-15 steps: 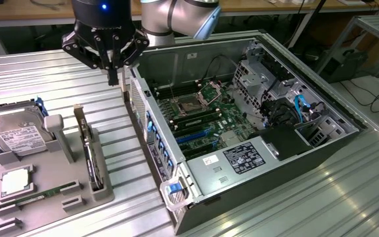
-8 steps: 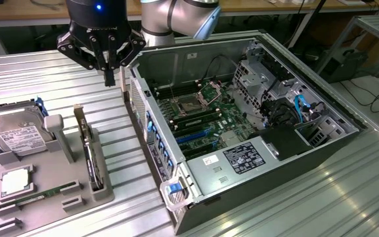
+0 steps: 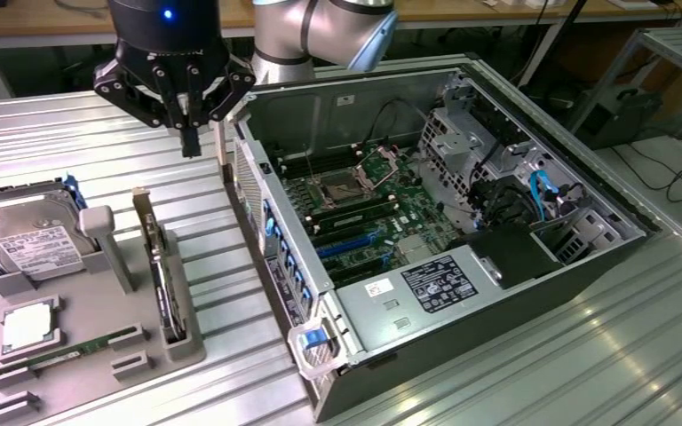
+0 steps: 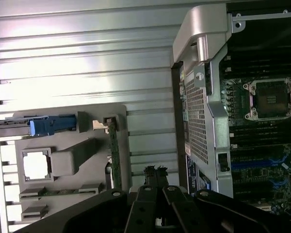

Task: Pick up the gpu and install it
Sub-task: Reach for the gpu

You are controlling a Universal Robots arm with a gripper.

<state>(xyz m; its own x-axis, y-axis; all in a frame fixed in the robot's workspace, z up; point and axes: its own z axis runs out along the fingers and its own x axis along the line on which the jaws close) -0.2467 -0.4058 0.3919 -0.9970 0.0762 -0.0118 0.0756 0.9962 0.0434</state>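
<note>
In the exterior view, one gpu (image 3: pixel 157 266) is seen standing edge-on in one grey tray (image 3: pixel 86 386) at the lower left of the frame, beside one hard drive (image 3: pixel 27 241). One open computer case (image 3: pixel 436 222) fills the centre. At upper left, the pincer (image 3: pixel 189 144) is held shut and empty above the counter (image 3: pixel 92 133).

In the wrist view, the closed pincer (image 4: pixel 155 172) is seen between the gpu (image 4: pixel 115 155) and the case (image 4: pixel 203 97), apart from both.

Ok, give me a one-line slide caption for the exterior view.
Shut gripper hovers over the table beside the open computer case; the gpu stands on edge in the gray holder.
</note>
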